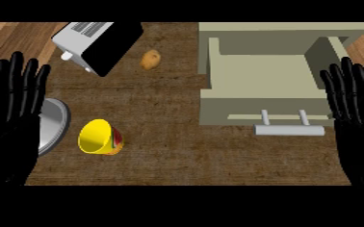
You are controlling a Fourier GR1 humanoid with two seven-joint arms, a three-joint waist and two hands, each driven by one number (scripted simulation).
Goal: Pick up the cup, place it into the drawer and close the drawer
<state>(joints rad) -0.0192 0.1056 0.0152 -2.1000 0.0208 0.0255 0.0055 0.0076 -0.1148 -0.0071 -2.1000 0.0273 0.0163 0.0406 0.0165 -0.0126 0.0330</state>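
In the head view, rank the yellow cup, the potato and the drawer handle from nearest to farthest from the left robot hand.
From the left robot hand, resting open at the view's left edge:
1. Yellow cup, standing upright, just lower right of the hand.
2. Potato, up the counter, beside the toaster.
3. Drawer handle, far right, on the open drawer's front.

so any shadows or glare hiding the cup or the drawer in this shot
Head view: even light, no glare. The yellow cup stands upright and is plainly visible. The open drawer shows soft shading along its inner walls; its handle casts a faint shadow. Left hand and right hand are black, with little surface detail.
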